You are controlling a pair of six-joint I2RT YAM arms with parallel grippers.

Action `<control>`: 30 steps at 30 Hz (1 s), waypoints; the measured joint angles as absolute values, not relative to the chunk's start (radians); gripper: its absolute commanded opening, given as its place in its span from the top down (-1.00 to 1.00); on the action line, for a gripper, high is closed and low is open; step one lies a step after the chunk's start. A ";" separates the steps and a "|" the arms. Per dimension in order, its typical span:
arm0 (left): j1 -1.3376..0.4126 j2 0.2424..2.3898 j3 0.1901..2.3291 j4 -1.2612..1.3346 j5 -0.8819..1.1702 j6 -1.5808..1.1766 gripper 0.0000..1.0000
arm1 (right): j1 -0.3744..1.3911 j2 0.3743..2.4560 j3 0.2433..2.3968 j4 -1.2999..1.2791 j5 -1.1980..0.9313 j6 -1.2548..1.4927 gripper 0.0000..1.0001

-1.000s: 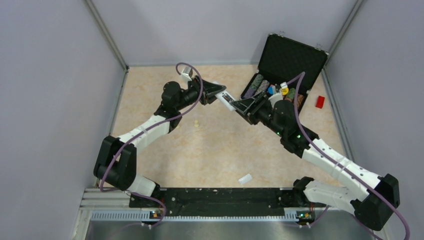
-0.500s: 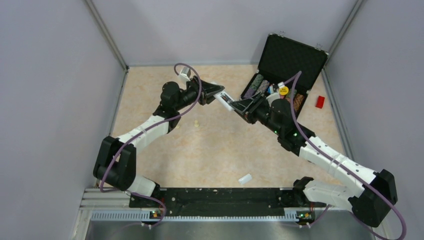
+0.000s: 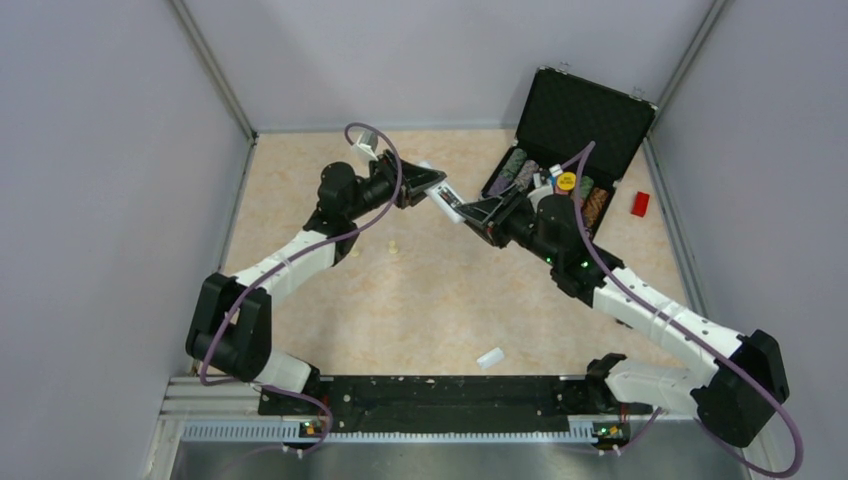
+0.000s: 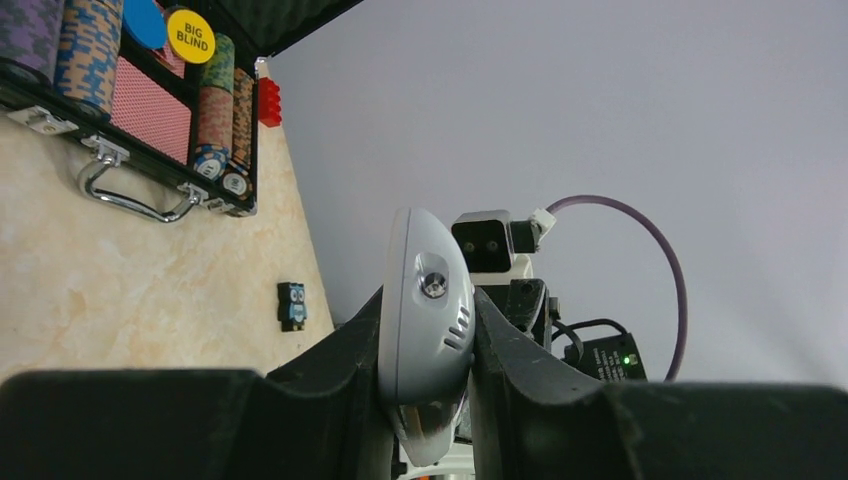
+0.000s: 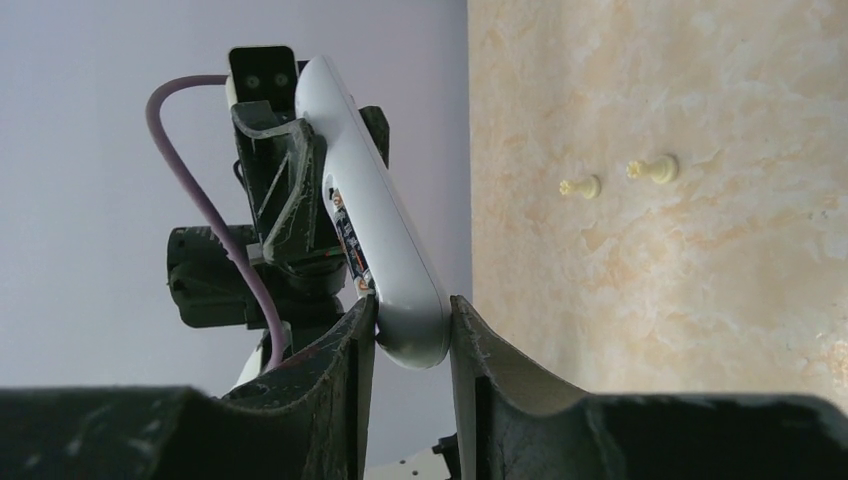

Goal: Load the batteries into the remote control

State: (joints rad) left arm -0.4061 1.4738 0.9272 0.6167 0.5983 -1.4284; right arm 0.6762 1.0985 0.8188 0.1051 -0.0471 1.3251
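1 remote control, pinched by left end effector and right end effector, 2 pegs

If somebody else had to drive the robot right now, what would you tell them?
Left gripper: shut on one end of the remote, held off the table.
Right gripper: shut on its other end.
Cover: loose near the table's near edge.
Batteries: visible in the remote's open battery bay.
Left to do: probably just refit the cover.
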 measured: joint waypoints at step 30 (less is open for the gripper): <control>-0.396 1.385 0.921 0.439 0.564 -1.069 1.00 | 0.649 1.174 0.997 -0.231 -0.165 1.184 -0.38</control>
